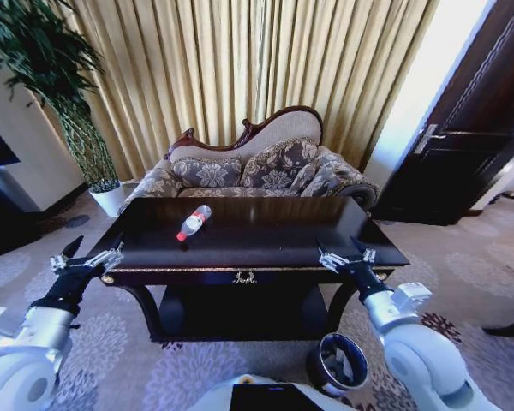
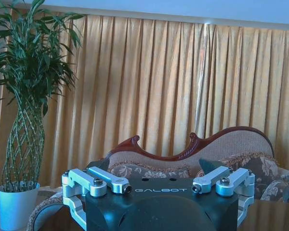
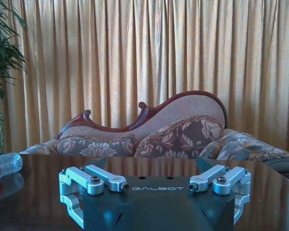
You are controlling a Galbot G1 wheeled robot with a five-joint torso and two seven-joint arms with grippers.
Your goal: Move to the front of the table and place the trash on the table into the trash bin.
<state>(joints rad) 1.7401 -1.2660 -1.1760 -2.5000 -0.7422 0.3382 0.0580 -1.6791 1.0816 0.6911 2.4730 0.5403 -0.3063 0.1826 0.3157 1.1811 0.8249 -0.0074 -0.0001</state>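
Potted bamboo plant [image 1: 84,128] stands at about 10 o'clock of the scene, in a white pot on the carpet, well apart from the bench. Left pincer [image 1: 87,261] hangs off the bench's left front corner, fingers spread wide, nothing between them; its wrist view looks over the bench edge toward the sofa and gold curtains [image 1: 240,68]. The bench [image 1: 325,248], dark and glossy with gold trim and a gold emblem on its front, sits square ahead. On it, left of centre, lies the clear plastic bottle [image 1: 194,222] on its side, long axis running diagonally: clear base end toward 1 o'clock, red cap end toward 7 o'clock and the front edge. Nothing lies between bottle and either pincer. Patterned sofa [image 1: 265,167] sits just behind the bench at 12 o'clock. Right pincer [image 1: 346,257] hovers over the bench's right front corner, fingers wide, holding nothing. Trash bin [image 1: 337,363], dark with pale rim, stands on the carpet near the bench's right front leg, below the right arm. Dark door [image 1: 471,128] at 2 o'clock.
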